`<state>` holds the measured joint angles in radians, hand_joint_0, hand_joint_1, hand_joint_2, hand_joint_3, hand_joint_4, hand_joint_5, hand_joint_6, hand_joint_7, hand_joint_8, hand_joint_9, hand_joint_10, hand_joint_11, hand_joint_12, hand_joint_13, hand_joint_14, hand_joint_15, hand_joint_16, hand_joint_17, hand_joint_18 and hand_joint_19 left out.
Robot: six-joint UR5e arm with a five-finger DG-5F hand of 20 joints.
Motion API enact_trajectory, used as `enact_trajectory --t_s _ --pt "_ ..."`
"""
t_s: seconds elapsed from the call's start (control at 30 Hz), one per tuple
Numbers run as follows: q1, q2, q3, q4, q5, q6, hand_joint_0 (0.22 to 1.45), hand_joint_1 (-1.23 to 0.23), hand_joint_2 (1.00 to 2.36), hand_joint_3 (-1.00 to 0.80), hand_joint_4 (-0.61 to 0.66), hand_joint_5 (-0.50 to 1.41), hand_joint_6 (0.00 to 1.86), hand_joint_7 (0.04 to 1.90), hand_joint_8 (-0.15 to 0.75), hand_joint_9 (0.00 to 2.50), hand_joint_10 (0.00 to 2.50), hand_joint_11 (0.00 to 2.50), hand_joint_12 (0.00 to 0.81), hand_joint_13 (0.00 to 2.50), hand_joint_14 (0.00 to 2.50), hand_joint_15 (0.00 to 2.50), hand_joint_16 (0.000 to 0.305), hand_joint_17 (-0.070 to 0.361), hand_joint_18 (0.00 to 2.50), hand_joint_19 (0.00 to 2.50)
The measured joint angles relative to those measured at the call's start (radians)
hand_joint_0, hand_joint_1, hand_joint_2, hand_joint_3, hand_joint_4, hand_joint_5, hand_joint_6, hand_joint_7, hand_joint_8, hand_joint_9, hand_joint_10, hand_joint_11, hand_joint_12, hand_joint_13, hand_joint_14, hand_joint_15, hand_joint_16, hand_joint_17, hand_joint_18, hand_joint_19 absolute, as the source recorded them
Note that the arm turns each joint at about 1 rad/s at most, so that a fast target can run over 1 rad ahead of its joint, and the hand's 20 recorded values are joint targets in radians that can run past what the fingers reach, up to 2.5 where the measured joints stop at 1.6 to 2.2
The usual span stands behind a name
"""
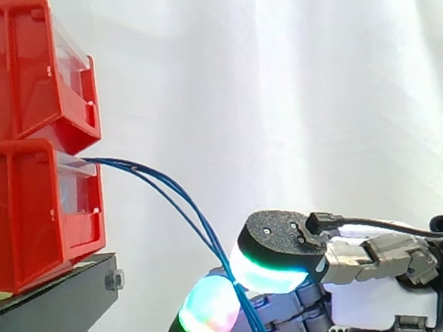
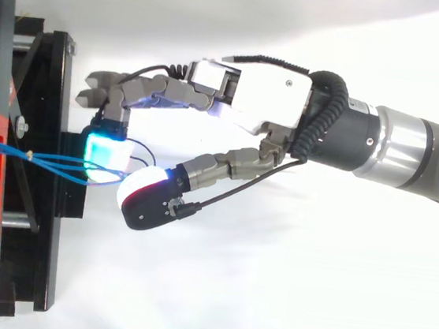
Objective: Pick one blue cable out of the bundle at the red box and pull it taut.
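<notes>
Side view: my half-open hand (image 1: 368, 302) is at thin, limp blue cables (image 1: 255, 327) below the red plastic bin (image 1: 21, 209); they look slippery, so I'd grip one mid-span.

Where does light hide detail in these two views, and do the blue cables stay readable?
Side view: the bright white curtain backlights the scene, so the blue cables read as clear dark lines down to the hand. Top view: soft grey shadow in the upper left; over the black stand the cables stay clearly readable.
</notes>
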<state>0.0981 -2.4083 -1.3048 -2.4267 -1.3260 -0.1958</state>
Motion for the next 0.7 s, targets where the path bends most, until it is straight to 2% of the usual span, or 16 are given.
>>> enact_trajectory --t_s 0.13,0.53,0.7 --pt "0.002 0.000 0.000 0.001 -0.001 0.000 0.59 -0.69 1.02 -0.22 0.24 -0.19 0.83 0.90 0.321 0.33 0.00 0.12 0.374 0.14 0.00 0.14 0.059 0.132 0.13 0.22" --pt "0.000 0.000 0.002 0.001 0.000 0.009 0.59 -0.72 1.02 -0.12 0.21 -0.19 0.87 0.89 0.338 0.38 0.00 0.16 0.386 0.16 0.00 0.14 0.059 0.134 0.15 0.20" --pt "-0.005 0.001 0.023 -0.012 -0.001 0.018 0.59 -0.75 1.02 -0.10 0.20 -0.18 0.85 0.94 0.353 0.48 0.00 0.16 0.393 0.24 0.01 0.14 0.061 0.136 0.23 0.19"
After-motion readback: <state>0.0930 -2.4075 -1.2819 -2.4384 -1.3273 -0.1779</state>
